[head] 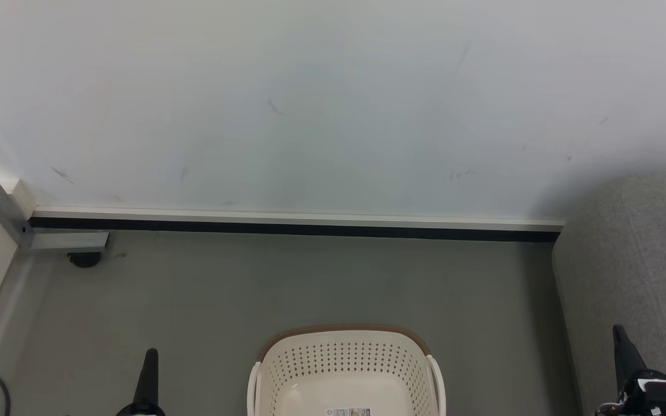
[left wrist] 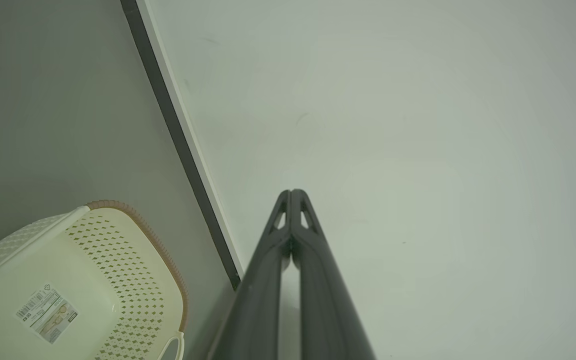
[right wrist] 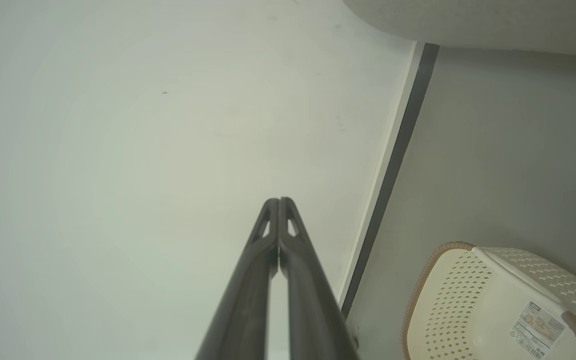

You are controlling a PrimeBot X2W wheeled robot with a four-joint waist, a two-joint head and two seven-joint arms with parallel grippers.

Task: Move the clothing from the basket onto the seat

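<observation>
1. Low at either side we see our left gripper (left wrist: 292, 194) and right gripper (right wrist: 279, 201), each with its long dark fingers pressed together.
2. Between them the cream plastic perforated laundry basket (head: 346, 359), brown-trimmed at the rim, stands on the smooth grey-green floor (head: 310, 283). Its bare bottom shows a label sticker (head: 349, 412).
3. To its right rises the grey textured-fabric sofa seat (head: 616, 271).
4. Beyond, a pale wall (head: 310, 104) meets a dark skirting strip (head: 292, 229).
</observation>
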